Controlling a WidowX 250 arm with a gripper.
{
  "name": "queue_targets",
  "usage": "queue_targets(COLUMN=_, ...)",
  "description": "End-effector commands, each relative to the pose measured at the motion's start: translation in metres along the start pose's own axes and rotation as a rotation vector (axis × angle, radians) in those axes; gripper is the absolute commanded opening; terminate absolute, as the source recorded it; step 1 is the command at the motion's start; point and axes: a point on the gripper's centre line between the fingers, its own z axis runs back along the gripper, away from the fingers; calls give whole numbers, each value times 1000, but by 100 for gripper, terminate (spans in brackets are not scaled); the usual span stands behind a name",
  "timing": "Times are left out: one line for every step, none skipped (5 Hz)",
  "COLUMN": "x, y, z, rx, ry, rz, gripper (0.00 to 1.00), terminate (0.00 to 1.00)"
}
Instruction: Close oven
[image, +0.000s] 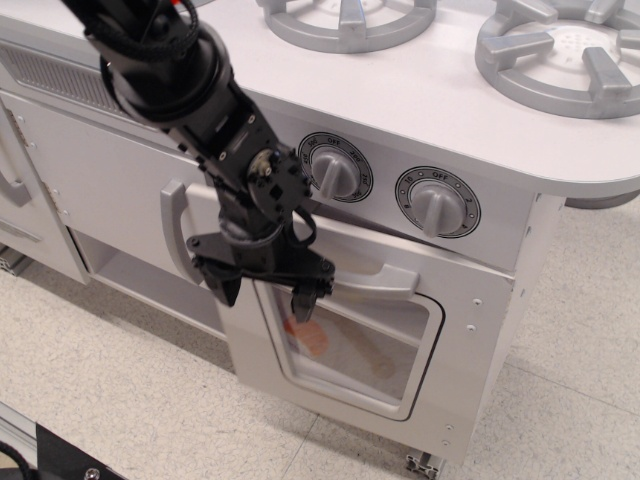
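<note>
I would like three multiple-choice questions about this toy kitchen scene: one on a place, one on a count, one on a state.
1. Where is the gripper?
A. at the oven door's upper left, by its handle
B. on a burner
C. on the floor

2. How many knobs show unhidden on the oven?
A. none
B. two
C. five

3. How is the oven door?
A. flat open
B. removed
C. nearly shut

Answers:
1. A, its fingers spread before the door beside the handle.
2. B, two grey knobs show; the arm covers the panel's left.
3. C, it stands almost upright under the knobs.
</note>
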Motion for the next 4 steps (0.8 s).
queue_targets(x=10, y=1, z=11, rx=3, ry=-39, rz=35, gripper=100, terminate=0)
queue_targets(x=-2, y=4, z=17, rx=-8, ry=-53, rz=19, gripper=100, terminate=0)
queue_targets(x=-10, y=8, z=23, rx=-8, ry=-31, rz=-6, gripper=100, terminate=0)
queue_targets(x=-12, y=11, z=32, rx=-22, ry=-25, rz=1, gripper=100, terminate=0)
